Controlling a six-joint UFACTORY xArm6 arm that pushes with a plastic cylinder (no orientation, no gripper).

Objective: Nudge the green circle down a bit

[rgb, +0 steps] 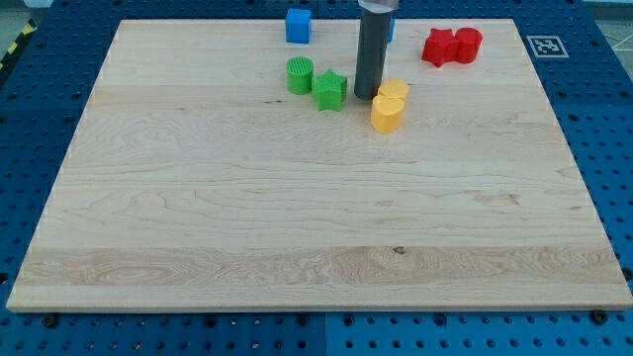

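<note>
Camera view: my tip (pixel 366 96) down on the table (pixel 297 218), no gripper fitted, between green star (pixel 330 90) and yellow blocks (pixel 388 106). Green circle (pixel 300 75) just left of the star, touching it. Blue cube (pixel 299 26) above; red blocks (pixel 452 45) far right.
</note>
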